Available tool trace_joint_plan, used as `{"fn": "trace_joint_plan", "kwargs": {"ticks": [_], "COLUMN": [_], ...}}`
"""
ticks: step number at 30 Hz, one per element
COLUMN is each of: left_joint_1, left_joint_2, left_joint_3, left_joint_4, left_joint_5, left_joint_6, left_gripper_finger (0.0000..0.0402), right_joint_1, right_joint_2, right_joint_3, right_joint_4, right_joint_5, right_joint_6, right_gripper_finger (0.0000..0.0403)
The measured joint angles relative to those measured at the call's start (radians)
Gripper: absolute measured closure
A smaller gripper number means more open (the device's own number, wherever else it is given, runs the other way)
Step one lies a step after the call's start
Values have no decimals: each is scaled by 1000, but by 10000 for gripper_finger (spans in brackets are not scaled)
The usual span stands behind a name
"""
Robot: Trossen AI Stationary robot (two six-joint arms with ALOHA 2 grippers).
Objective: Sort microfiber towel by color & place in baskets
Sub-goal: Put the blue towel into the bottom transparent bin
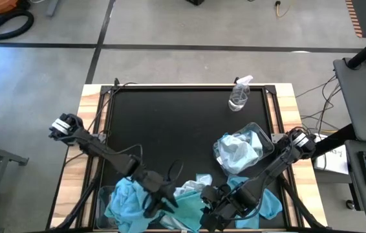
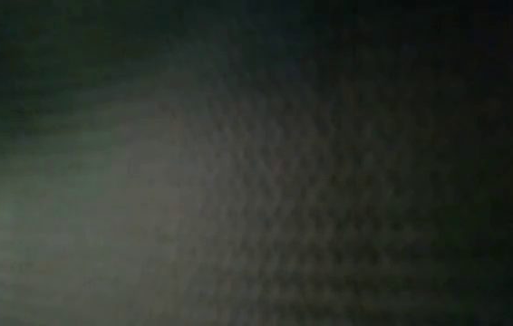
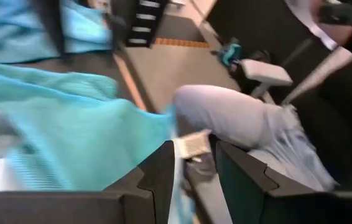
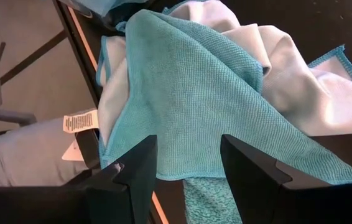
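2 dark jointed arms, pale wrist collars, angular black fingers (image 4: 132,168) on each gripper

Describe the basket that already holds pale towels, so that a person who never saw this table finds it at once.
Start from the black table mat seen from above and find the clear spray bottle near its far right corner. Just nearer than the bottle, by the mat's right edge, sits a clear basket holding crumpled whitish-blue towels. Other towels nearby lie loose, outside it.

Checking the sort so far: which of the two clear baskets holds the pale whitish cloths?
The basket right of the table's centre, below the spray bottle, holds pale cloths. The other basket, at the near-left edge, holds a bright teal cloth.
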Motion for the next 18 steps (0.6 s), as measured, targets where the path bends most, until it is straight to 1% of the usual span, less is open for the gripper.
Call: {"fn": "trace_joint_plan", "kwargs": {"ticks": [4,9,16,18], "left_joint_1": [37,60,93,107], "left_joint_2": [7,47,108,120], "left_joint_3": [0,0,0,0], "left_joint_4": [-29,-76,-93,-90], "left_joint_5": [-2,-1,-1,-18], "left_joint_6": [-12,-14,34,54], "left_gripper_finger": [297,297,297,297], "right_joint_1": [8,19,30,33], "right_joint_2": [0,0,0,0], "right_joint_3": [0,0,0,0], "right_joint_4": [0,-2,0,0], "right_joint_5": [-1,0,2,3], "right_joint_6": [0,1,26,33], "right_gripper_finger": [232,232,232,232]}}
